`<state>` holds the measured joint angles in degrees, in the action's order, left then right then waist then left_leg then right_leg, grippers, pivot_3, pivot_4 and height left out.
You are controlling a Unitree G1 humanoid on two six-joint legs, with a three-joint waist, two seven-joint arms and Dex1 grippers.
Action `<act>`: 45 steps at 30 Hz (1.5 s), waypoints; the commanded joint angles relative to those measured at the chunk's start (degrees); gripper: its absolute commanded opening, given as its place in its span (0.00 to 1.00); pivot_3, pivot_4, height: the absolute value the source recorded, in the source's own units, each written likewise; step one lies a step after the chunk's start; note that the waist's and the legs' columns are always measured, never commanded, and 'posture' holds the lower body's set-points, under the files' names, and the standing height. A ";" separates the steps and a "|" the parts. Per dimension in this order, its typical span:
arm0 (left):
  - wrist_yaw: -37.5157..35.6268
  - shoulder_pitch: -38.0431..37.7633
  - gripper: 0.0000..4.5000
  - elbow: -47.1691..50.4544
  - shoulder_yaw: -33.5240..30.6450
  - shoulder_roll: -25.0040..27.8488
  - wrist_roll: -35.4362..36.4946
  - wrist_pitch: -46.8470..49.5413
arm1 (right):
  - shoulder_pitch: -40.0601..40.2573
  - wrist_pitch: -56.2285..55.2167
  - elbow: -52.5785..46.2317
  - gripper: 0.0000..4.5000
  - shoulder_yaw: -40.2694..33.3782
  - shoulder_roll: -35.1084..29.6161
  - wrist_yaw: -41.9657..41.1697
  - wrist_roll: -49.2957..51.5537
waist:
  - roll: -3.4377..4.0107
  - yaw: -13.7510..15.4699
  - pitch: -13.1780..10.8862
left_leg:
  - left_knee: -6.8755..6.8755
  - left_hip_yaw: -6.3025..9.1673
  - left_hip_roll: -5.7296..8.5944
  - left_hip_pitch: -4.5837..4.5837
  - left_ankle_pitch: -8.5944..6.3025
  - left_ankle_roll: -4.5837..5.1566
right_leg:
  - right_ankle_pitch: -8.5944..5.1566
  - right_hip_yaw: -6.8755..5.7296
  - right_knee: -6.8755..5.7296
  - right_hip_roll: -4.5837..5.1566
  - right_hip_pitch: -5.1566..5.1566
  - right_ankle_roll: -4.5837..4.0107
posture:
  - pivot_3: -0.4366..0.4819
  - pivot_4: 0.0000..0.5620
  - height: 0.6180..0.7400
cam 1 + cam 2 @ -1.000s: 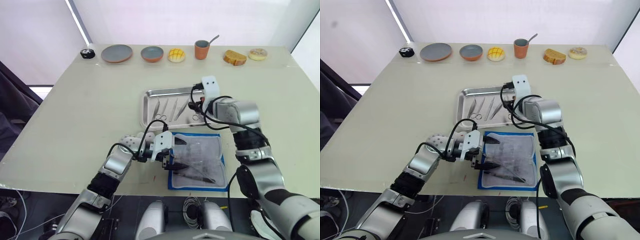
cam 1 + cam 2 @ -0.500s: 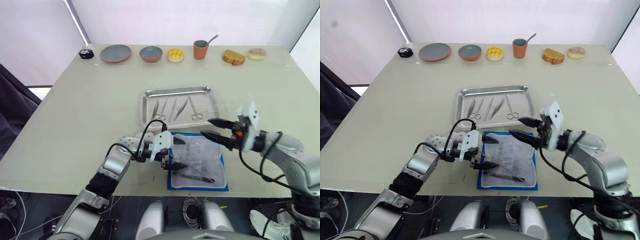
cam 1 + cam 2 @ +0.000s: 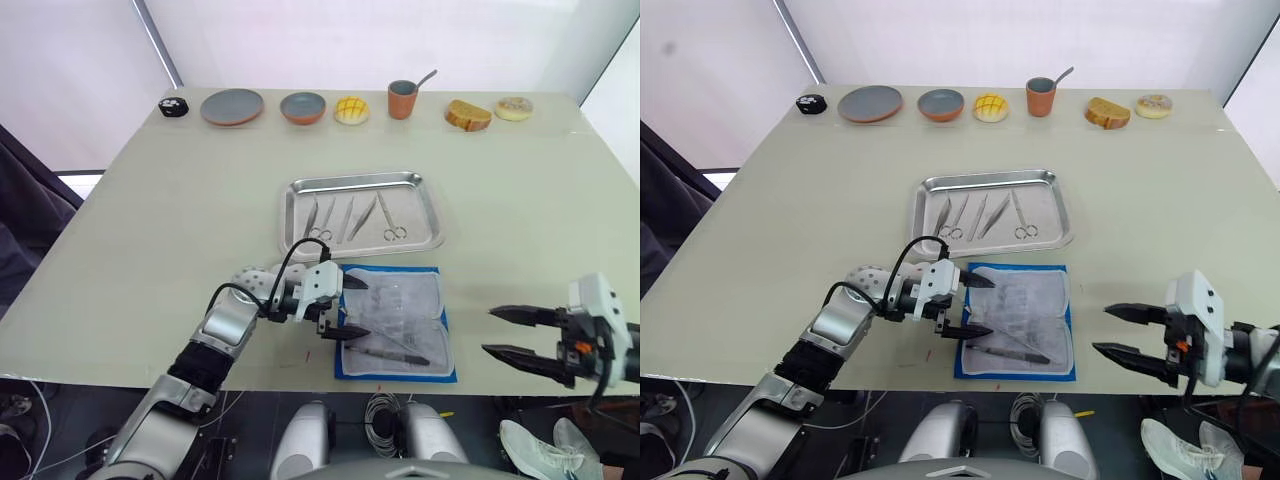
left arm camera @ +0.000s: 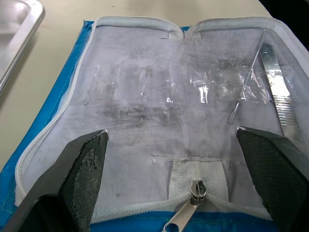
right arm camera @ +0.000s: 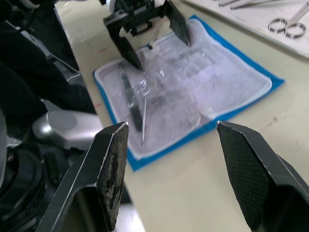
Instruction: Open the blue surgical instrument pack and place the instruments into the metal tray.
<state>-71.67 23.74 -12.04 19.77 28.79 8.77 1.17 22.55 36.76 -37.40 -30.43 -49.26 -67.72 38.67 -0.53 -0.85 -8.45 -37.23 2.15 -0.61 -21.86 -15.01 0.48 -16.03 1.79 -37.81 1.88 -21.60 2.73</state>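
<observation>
The blue surgical instrument pack (image 3: 395, 322) lies unzipped and spread flat near the table's front edge, clear inner layer up. A dark-handled instrument (image 3: 388, 351) and a thin straight rod lie inside it. Beyond the pack sits the metal tray (image 3: 432, 203) with several instruments, among them ring-handled scissors (image 3: 392, 228). My left gripper (image 3: 352, 308) is open over the pack's left edge, one finger on each side of the zipper pull (image 4: 195, 186). Off to the right of the pack, my right gripper (image 3: 489, 331) is open and holds nothing.
Along the far edge stand a black object (image 3: 174, 106), a grey plate (image 3: 232, 106), a bowl (image 3: 303, 107), a yellow bun (image 3: 352, 109), a cup with a spoon (image 3: 403, 99), bread (image 3: 469, 115) and a doughnut (image 3: 515, 107).
My right gripper has swung from over the tray's right part back to the front right of the table, staying open. The left gripper has hardly moved.
</observation>
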 commanded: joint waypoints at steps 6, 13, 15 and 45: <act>-1.26 -1.65 1.00 -4.44 1.17 1.74 -2.45 1.34 | 0.62 -1.19 -4.09 0.67 0.28 -1.75 1.84 0.79 | -0.04 -0.06 -0.02 | 0.01 -0.01 -0.01 0.02 0.00 0.00 | 0.00 0.02 0.00 -0.01 0.00 0.00 | 0.48 0.27 1.00; -1.47 -1.85 1.00 -4.16 1.05 1.74 -2.16 1.15 | -5.00 -2.12 -6.24 0.67 19.58 0.65 11.95 -8.74 | -0.17 -0.09 -0.06 | 0.00 -0.02 -0.01 0.01 0.00 0.00 | 0.00 0.02 0.01 0.01 -0.01 0.00 | 0.48 0.27 1.00; -1.48 -2.19 1.00 -4.02 0.96 1.95 -2.16 0.89 | -7.05 -1.32 -5.69 0.62 23.80 0.86 12.93 -9.77 | -0.15 -0.10 -0.05 | -0.01 0.00 -0.03 0.02 0.00 0.00 | 0.00 0.02 0.00 0.00 -0.01 0.00 | 0.48 0.27 1.00; -1.06 -2.41 1.00 -4.00 0.84 2.27 -2.38 1.02 | -19.66 5.24 -3.70 0.17 42.58 2.63 21.60 -18.66 | -0.20 -0.11 -0.08 | -0.03 0.02 -0.01 0.03 0.00 0.00 | 0.09 0.00 -0.05 0.01 -0.02 -0.15 | 0.48 0.27 1.00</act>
<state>-72.75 23.60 -12.90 19.22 29.25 9.20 -0.35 3.78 41.53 -39.57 11.96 -46.93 -46.79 20.34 -0.72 -0.96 -8.53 -37.25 2.17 -0.62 -21.83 -15.01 0.48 -15.94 1.79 -37.86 1.89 -21.62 2.58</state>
